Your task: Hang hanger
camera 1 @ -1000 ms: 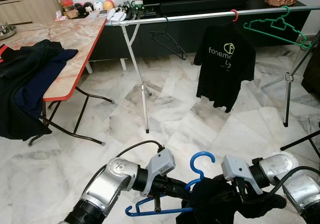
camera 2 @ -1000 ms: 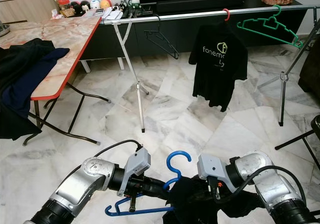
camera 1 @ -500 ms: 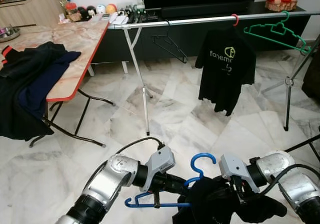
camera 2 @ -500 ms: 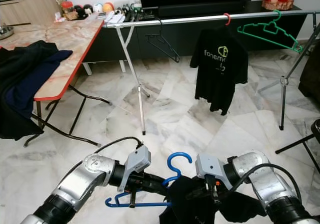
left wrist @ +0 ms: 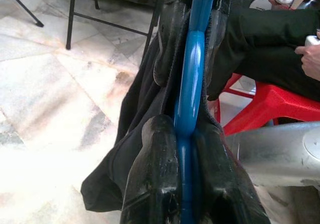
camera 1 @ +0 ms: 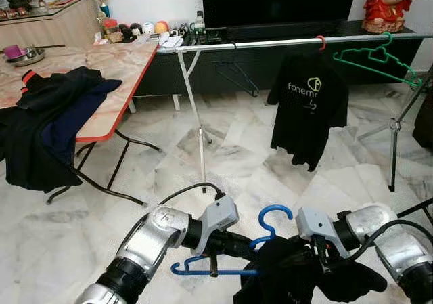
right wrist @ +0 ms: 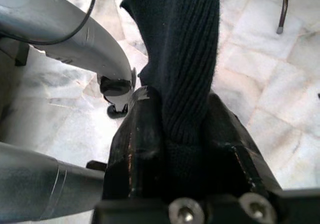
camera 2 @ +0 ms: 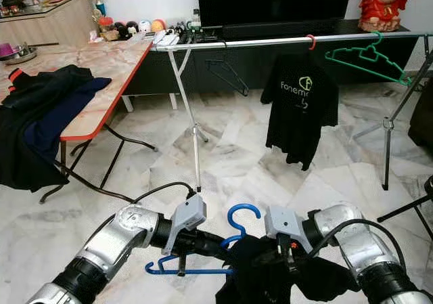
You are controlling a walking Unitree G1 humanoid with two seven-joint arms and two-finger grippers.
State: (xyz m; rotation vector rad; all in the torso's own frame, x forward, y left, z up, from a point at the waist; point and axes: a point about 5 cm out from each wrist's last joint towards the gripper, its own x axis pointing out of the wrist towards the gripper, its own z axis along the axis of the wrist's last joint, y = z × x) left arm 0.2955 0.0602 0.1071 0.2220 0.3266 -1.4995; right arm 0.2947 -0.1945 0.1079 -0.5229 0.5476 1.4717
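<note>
Low in front of the robot, the left claw (left wrist: 186, 134) is clamped on the blue plastic hanger (camera 1: 265, 233), its two glossy black fingers (left wrist: 155, 174) squeezing the smooth rounded bar between them. The hanger's open hook curls upward toward twelve o'clock, midway between the two silver arms, and its thin lower bar runs back under the left wrist toward nine o'clock. A black knitted garment (camera 2: 260, 277) is draped over the hanger's right half. The right claw (right wrist: 185, 134) is pinched shut on a ribbed fold of that cloth, just at three o'clock of the hook.

Well ahead at twelve o'clock runs a shiny metal clothes rail (camera 1: 270, 43) on thin tripod legs. On it hang a wiry black hanger (camera 2: 226, 74), a black T-shirt with a pale printed logo (camera 1: 308, 107) on a red hook, and a green plastic hanger (camera 2: 365, 57) tilted at the far end. At ten o'clock stands a marble-patterned folding bench with a red edge (camera 1: 122, 63), with dark clothes (camera 1: 47, 128) heaped over its near end. The floor is polished veined white marble tile (camera 1: 237, 162).
</note>
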